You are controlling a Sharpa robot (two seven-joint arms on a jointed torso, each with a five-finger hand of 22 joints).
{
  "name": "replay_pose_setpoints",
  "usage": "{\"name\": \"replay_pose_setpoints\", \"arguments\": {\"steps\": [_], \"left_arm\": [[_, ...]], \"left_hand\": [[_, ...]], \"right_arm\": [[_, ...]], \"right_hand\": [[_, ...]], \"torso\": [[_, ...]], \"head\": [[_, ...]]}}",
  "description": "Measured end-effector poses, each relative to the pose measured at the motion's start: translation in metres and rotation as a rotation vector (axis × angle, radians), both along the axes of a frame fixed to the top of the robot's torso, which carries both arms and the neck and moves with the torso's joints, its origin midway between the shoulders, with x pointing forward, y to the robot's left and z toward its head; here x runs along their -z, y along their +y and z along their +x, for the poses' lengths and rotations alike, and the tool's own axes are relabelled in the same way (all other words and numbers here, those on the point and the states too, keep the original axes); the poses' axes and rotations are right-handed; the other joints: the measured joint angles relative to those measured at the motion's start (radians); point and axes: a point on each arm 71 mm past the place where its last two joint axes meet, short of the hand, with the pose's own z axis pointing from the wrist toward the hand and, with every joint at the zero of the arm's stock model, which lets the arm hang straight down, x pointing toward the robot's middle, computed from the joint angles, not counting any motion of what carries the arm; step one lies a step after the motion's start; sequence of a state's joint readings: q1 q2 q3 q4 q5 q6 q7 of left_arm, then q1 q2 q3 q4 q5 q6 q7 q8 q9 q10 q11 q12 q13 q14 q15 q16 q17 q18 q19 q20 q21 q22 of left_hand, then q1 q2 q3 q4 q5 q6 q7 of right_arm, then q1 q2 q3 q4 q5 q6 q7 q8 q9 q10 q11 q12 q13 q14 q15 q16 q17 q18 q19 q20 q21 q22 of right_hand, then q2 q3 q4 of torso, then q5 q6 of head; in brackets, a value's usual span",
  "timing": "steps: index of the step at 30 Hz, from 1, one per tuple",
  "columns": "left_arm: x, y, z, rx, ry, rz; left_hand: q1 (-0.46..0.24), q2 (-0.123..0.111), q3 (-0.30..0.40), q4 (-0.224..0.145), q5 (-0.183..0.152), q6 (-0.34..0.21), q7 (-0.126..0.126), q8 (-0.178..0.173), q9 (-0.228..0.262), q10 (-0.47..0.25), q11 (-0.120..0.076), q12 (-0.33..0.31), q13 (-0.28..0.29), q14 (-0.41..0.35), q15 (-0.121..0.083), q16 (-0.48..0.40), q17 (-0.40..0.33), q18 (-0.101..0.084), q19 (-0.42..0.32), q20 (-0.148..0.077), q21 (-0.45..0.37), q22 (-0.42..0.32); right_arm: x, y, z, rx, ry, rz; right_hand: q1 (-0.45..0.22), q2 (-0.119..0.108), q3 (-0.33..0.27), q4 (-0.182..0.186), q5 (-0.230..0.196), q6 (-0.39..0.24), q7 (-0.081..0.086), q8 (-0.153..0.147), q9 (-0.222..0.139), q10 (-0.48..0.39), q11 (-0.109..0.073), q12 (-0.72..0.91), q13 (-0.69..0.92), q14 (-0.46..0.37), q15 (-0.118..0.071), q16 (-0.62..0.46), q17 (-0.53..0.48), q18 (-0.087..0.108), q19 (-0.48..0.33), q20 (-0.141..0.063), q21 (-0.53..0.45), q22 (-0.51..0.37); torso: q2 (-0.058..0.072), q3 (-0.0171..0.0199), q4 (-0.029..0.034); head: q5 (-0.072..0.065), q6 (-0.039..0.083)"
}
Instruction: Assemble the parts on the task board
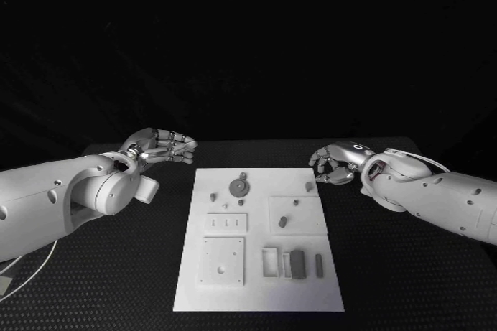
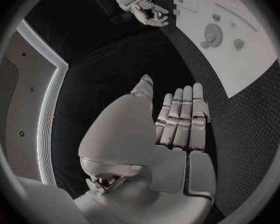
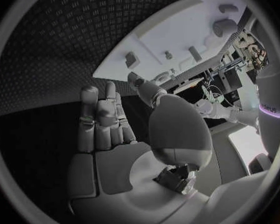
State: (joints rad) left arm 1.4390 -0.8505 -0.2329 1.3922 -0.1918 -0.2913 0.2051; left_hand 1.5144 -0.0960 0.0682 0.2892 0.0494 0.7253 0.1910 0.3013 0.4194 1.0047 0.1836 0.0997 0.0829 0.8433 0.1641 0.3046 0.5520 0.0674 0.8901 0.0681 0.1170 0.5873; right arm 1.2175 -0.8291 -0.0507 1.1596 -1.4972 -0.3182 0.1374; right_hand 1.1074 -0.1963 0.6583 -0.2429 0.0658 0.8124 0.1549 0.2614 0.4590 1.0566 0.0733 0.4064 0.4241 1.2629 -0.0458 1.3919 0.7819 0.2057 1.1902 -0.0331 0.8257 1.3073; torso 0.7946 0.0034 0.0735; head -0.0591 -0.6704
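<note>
The white task board (image 1: 259, 288) lies in the middle of the black table. Grey parts rest on it: a gear (image 1: 240, 185) at the far end, small pegs (image 1: 281, 220) around the middle, and dark bars (image 1: 298, 263) near the front. My left hand (image 1: 161, 146) hovers off the board's far left corner, with fingers straight and nothing in the palm (image 2: 177, 119). My right hand (image 1: 337, 162) hangs by the far right corner, just beyond a small peg (image 1: 309, 185), holding nothing (image 3: 102, 119). The left wrist view also shows the board (image 2: 252, 69), the gear (image 2: 212, 33) and the right hand (image 2: 146, 10).
Raised white square plates (image 1: 223, 260) and a small frame (image 1: 270, 262) stand on the board's near half. Black textured table (image 1: 403, 273) surrounds the board on all sides. A thin cable (image 1: 21, 277) loops at the near left.
</note>
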Motion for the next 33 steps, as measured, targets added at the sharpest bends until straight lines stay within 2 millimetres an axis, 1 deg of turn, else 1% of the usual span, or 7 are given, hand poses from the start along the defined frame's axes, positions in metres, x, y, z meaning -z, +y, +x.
{"name": "replay_pose_setpoints", "arguments": {"steps": [2,5,8,15,18,23,33], "left_arm": [[0.000,0.000,0.000,0.001,0.000,0.001],[0.000,0.000,0.000,0.001,-0.001,0.002],[0.000,0.000,0.001,0.001,-0.001,0.002],[0.000,0.001,0.001,0.000,-0.002,0.003],[0.000,0.001,0.001,0.000,-0.002,0.003],[0.000,0.001,0.001,0.000,-0.002,0.004],[0.000,0.001,0.001,0.000,-0.002,0.004]], "left_hand": [[0.000,0.000,0.000,0.000,0.000,0.000,0.000,0.000,0.000,0.000,0.000,0.000,0.000,0.000,0.000,0.000,0.002,0.000,0.000,0.000,0.000,0.000],[0.000,0.000,0.000,0.000,0.000,0.000,0.000,0.000,-0.001,-0.006,0.006,-0.004,-0.002,0.000,0.000,0.000,0.002,0.000,0.000,0.000,0.000,0.000],[0.000,0.000,0.000,0.000,0.000,0.000,0.000,0.000,-0.001,-0.006,0.006,-0.006,-0.002,0.000,0.000,0.000,0.002,0.000,0.000,0.000,0.000,0.000],[0.000,0.000,0.000,0.000,0.000,0.000,0.000,0.000,-0.001,-0.006,0.006,-0.006,-0.002,0.000,0.000,0.000,0.002,0.000,0.000,0.000,0.000,0.001],[0.000,0.000,0.000,0.000,0.000,0.000,0.000,0.000,-0.001,-0.006,0.006,-0.006,-0.002,0.000,0.000,0.000,0.003,-0.001,0.000,0.000,0.000,0.001],[0.000,0.000,0.000,0.000,0.000,0.000,0.000,0.000,-0.001,-0.006,0.006,-0.006,-0.003,0.000,0.000,0.000,0.003,-0.001,0.000,0.000,0.000,0.001],[0.000,0.000,0.000,0.000,0.000,0.000,0.000,0.000,-0.001,-0.006,0.006,-0.006,-0.003,0.000,0.000,0.000,0.003,-0.006,0.000,0.000,0.000,0.001]], "right_arm": [[0.005,-0.001,0.000,0.001,0.009,-0.003],[0.012,-0.002,-0.001,0.001,0.022,-0.005],[0.016,-0.001,-0.002,-0.001,0.031,-0.007],[0.022,0.002,-0.002,-0.009,0.046,-0.009],[0.024,0.004,-0.003,-0.015,0.053,-0.008],[0.033,0.006,-0.005,-0.019,0.071,-0.007],[0.040,0.011,-0.006,-0.025,0.082,0.005]], "right_hand": [[0.000,0.000,0.000,0.000,0.000,0.002,0.002,0.000,0.000,0.004,-0.001,-0.004,-0.003,0.000,0.000,0.000,-0.001,0.000,0.001,0.001,-0.003,0.000],[0.000,0.000,0.000,0.000,0.000,0.003,0.003,0.000,0.000,0.005,-0.002,-0.004,-0.005,0.000,0.000,0.000,-0.001,0.000,0.001,0.001,-0.003,0.000],[0.000,0.000,-0.003,-0.003,0.000,0.003,0.003,0.004,0.000,0.007,0.000,-0.009,-0.009,0.000,0.000,0.000,-0.001,0.000,0.001,0.001,-0.003,0.000],[0.000,0.000,-0.003,-0.003,0.000,0.004,0.003,0.010,0.000,0.012,-0.002,-0.016,-0.015,0.000,0.000,0.000,-0.002,0.000,0.002,0.002,-0.003,0.000],[0.000,0.000,-0.003,-0.003,0.000,0.004,0.003,0.012,0.000,0.016,0.002,-0.018,-0.016,0.000,0.000,0.000,-0.002,0.000,0.003,0.003,-0.003,0.000],[0.000,0.000,-0.006,0.000,0.000,0.005,0.002,0.012,0.001,0.019,-0.002,-0.021,-0.019,0.000,0.000,0.000,-0.003,0.000,0.003,0.003,-0.007,0.000],[0.000,0.000,-0.008,0.003,0.000,0.014,0.004,0.013,0.001,0.032,-0.004,-0.020,-0.020,0.000,0.000,0.000,-0.003,0.000,0.004,0.004,-0.007,0.000]], "torso": [[0.000,0.0001,0.0005],[0.000,0.0002,0.0018],[-0.001,-0.0005,0.0032],[-0.001,-0.0018,0.0031],[-0.001,-0.0022,0.0020],[-0.001,-0.0030,0.0018],[-0.002,-0.0034,0.0018]], "head": [[-0.001,0.000],[-0.003,-0.004],[-0.005,-0.008],[-0.006,-0.009],[-0.005,-0.010],[-0.005,-0.012],[-0.005,-0.016]]}}
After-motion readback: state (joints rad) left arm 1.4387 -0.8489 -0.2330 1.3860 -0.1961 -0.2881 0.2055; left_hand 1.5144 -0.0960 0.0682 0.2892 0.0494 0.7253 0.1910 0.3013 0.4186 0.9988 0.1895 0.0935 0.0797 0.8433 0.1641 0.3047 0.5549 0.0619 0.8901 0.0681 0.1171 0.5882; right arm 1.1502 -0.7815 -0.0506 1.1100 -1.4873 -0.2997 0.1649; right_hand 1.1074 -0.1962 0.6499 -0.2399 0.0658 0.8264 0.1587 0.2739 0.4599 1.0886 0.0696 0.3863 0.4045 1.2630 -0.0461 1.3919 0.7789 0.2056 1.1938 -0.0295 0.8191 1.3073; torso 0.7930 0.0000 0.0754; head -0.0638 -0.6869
